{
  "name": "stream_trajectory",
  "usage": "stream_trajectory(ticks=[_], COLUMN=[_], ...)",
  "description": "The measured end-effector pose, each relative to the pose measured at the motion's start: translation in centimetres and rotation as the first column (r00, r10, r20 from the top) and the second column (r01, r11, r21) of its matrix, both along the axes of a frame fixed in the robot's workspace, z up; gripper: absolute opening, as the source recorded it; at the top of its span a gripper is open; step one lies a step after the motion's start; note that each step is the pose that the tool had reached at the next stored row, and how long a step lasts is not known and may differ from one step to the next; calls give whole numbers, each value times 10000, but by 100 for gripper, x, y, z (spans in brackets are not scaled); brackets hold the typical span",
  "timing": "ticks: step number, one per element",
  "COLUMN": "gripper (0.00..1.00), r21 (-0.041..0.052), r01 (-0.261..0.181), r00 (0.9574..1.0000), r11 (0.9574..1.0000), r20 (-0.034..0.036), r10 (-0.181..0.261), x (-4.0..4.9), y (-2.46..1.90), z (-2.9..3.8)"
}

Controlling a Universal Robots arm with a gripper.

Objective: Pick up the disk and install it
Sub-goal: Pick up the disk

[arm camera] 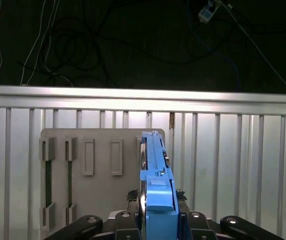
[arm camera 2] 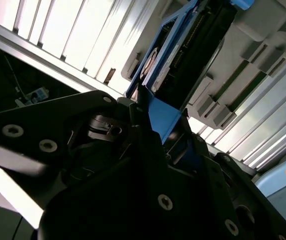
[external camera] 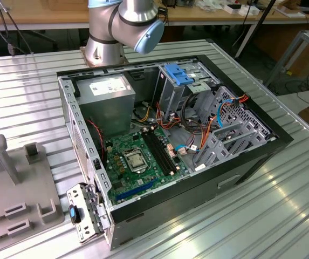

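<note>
In both wrist views the disk shows edge-on, a dark body framed by bright blue rails. It stands upright between my fingers, and the gripper is shut on its near end. Under it lies a grey fixture plate with slots, resting on the ribbed metal table. Whether the disk's far end touches the plate I cannot tell. In the exterior view the open computer case lies on its side at the table's middle, with the arm's base behind it.
Inside the case are a green motherboard, a grey power supply, a light blue ribbed bracket and a metal drive cage with cables. The grey fixture sits at the exterior view's left. The table edge runs beyond the fixture.
</note>
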State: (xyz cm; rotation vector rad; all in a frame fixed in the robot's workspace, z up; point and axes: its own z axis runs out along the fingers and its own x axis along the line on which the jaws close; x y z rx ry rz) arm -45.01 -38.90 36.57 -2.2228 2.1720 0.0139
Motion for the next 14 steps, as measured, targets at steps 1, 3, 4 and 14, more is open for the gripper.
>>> stream_trajectory(ticks=[1,3,4,14], gripper=[37,37,37,37], r21=[1,1,1,1], r01=[0,0,0,0], r00=[10000,10000,10000,10000], r11=[10000,10000,10000,10000], r20=[1,2,1,4], r10=[0,0,0,0], x=[0,0,0,0], y=[0,0,0,0], z=[59,158,199,700])
